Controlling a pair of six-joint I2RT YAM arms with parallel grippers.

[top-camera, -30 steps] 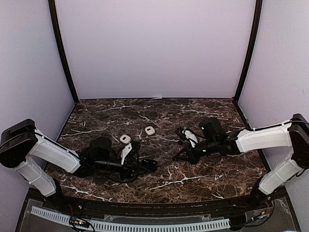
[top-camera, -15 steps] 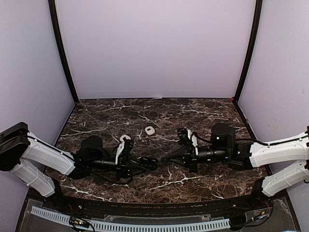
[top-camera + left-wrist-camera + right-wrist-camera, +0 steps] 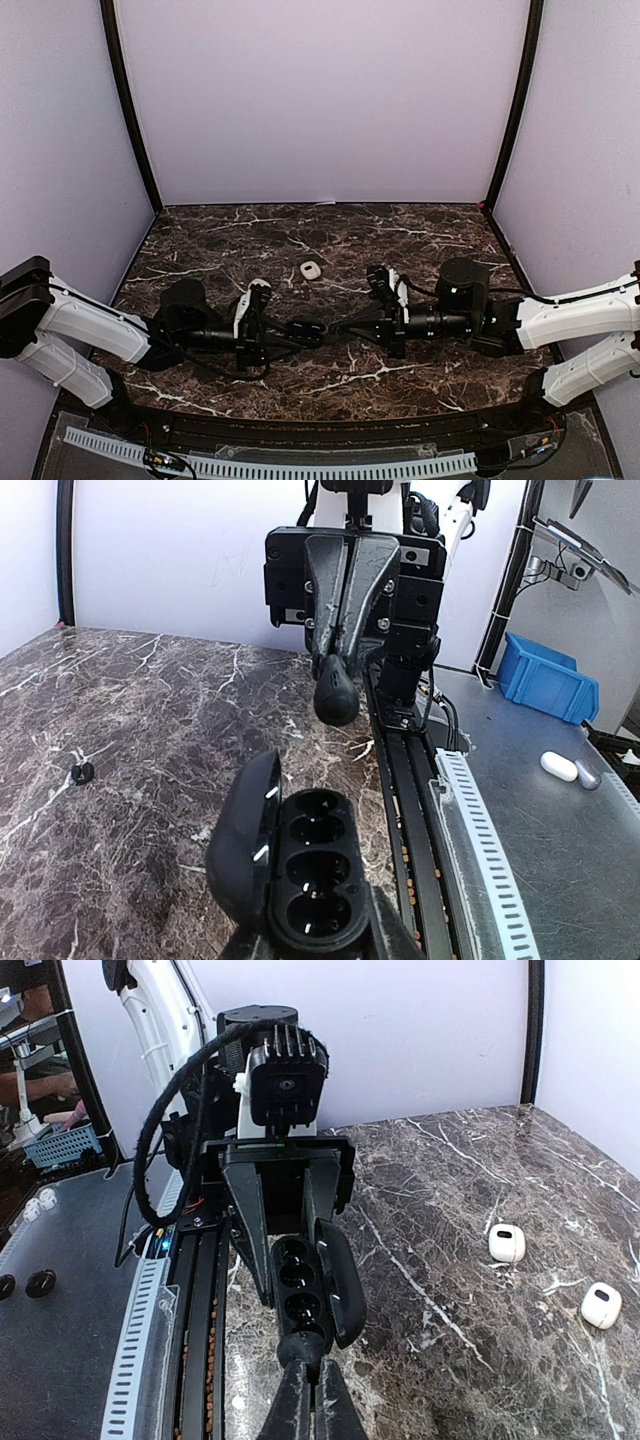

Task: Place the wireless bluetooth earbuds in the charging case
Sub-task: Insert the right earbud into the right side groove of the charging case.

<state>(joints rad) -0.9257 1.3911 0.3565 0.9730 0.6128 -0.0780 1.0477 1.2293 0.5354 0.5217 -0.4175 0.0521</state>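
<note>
I have both arms low over the dark marble-patterned worktop (image 3: pixel 400 235), tips facing each other near the middle. The left end effector (image 3: pixel 290 336) is clamped on the black pebble-shaped charging case (image 3: pixel 305 875). The case's lid (image 3: pixel 243 830) is swung open to the far side, and its round wells face up. The right end effector (image 3: pixel 337 665) is closed on a black roundish earbud (image 3: pixel 336 695) pinched at its fingertips. That earbud sits in the air just right of the open case, level with the wells and not seated in any of them. From the right wrist view it looks very close to the case's edge, and I cannot tell whether the two touch.

On the worktop beyond the end effectors lies a small white rounded case (image 3: pixel 310 269). A second white case (image 3: pixel 506 1242) is left of it, and both are well apart from the black case. A tiny black object (image 3: pixel 82 772) also rests on the worktop toward the far side. It may be another bud, but it is too small for me to say.
</note>
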